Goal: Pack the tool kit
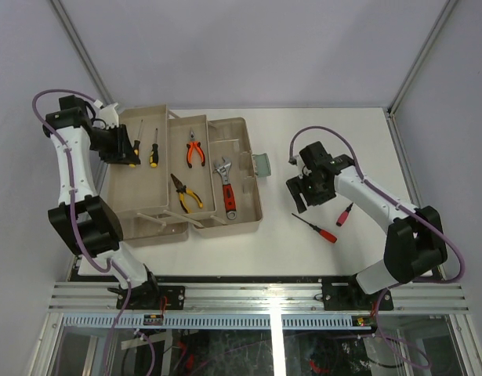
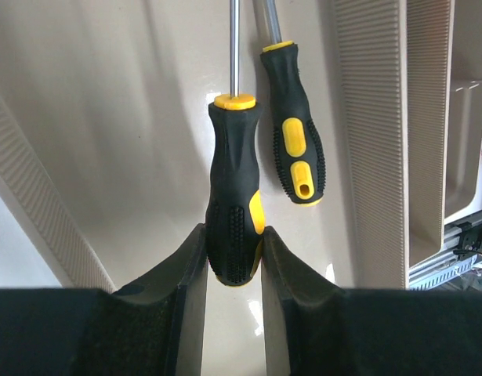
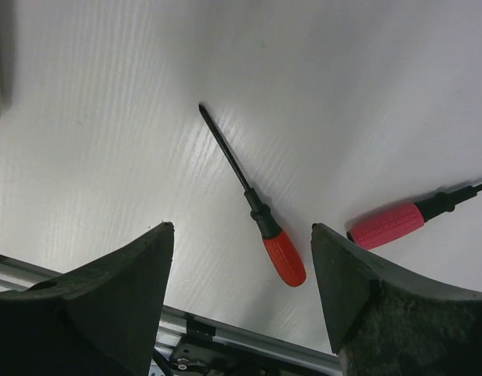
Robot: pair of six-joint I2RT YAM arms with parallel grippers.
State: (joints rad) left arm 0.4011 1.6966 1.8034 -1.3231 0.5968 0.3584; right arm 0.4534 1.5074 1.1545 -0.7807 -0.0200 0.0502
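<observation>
The open tan toolbox (image 1: pixel 252 222) lies at the left with its beige trays spread out. My left gripper (image 1: pixel 128 150) is in the far-left tray and is shut on the handle end of a black-and-yellow screwdriver (image 2: pixel 233 211), which is lifted off the tray floor (image 2: pixel 107 117). A second black-and-yellow screwdriver (image 2: pixel 294 141) lies beside it. Orange pliers (image 1: pixel 195 150), yellow-handled pliers (image 1: pixel 186 193) and a red-handled wrench (image 1: pixel 225 189) lie in the other compartments. My right gripper (image 1: pixel 306 190) is open and empty above two red screwdrivers on the table (image 3: pixel 281 252) (image 3: pixel 388 222).
The pale green latch (image 1: pixel 262 164) sticks out from the toolbox's right side, near my right gripper. The two red screwdrivers also show in the top view (image 1: pixel 319 229) (image 1: pixel 345 214). The aluminium rail (image 1: pixel 256 296) runs along the table's near edge.
</observation>
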